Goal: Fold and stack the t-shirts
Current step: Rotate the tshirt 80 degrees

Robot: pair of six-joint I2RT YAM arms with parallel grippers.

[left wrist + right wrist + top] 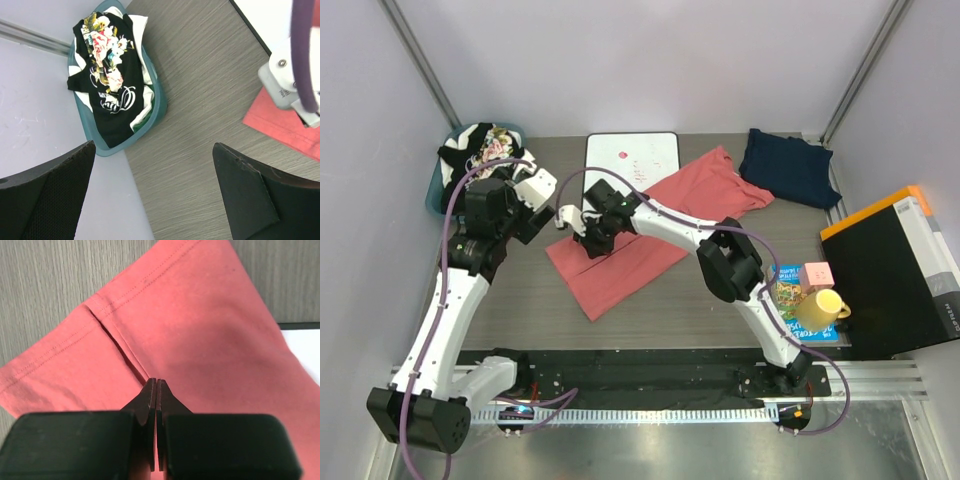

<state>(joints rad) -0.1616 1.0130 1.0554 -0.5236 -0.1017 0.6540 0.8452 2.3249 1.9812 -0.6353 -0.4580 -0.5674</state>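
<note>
A salmon t-shirt [650,235] lies spread across the middle of the table; it also shows in the right wrist view [200,315] and the left wrist view [285,125]. My right gripper [588,240] is shut, with its tips [156,382] on a folded seam near the shirt's left end, pinching the cloth. My left gripper [545,210] is open and empty [154,145], above bare table between the shirt and a teal basket [161,102]. The basket holds black, white and floral-printed shirts [107,65] [480,150]. A dark navy t-shirt [790,165] lies folded at the back right.
A white board with a black rim [632,160] lies at the back, partly under the salmon shirt. At the right stand a black box with an orange edge [895,270], a yellow cup [820,305], a pink block [817,273] and a blue book [785,290].
</note>
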